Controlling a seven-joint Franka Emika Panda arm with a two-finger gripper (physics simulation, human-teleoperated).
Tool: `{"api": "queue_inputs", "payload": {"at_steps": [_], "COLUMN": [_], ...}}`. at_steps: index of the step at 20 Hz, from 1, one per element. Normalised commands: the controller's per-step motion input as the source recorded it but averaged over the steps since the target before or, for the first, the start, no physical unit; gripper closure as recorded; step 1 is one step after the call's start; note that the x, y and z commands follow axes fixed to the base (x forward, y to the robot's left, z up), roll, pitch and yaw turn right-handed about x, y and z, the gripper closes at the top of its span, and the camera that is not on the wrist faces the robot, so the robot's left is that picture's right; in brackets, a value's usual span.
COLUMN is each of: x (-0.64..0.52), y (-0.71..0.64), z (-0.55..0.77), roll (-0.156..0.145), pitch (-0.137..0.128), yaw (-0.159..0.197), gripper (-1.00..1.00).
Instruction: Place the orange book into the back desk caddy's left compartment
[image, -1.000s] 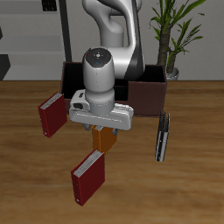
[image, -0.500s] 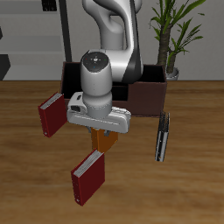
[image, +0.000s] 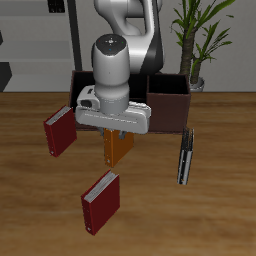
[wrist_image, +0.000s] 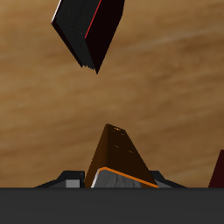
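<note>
The orange book (image: 118, 147) hangs upright from my gripper (image: 117, 134), lifted off the table in front of the back desk caddy (image: 170, 103). The gripper is shut on the book's top edge. In the wrist view the orange book (wrist_image: 118, 157) shows between the fingers. The caddy is a dark maroon-brown box behind my arm; part of it, including some of its left compartment, is hidden by the arm.
A dark red book (image: 59, 129) stands beside the caddy. Another dark red book (image: 100, 200) stands nearer the table's front edge; it also shows in the wrist view (wrist_image: 89, 29). A thin black book (image: 185, 155) stands on the other side. A potted plant (image: 196, 40) is at the back.
My gripper has risen and moved back toward the caddy, carrying the orange book up off the table. The other books have not moved.
</note>
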Motion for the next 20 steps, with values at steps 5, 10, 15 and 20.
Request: {"api": "queue_inputs", "payload": {"at_steps": [5,10,15,20], "x": [-0.26,-0.41,-0.4,-0.53], "y": [-0.11,-0.12,-0.12,-0.18], "z": [0.65,0.48,0.26,0.25], "roll": [-0.031,-0.036,-0.006,-0.014], "pitch": [-0.06,-0.043,-0.022,-0.036], "yaw": [0.062,0.08,0.047,0.065], "gripper": [1.0,1.0,1.0,1.0]}}
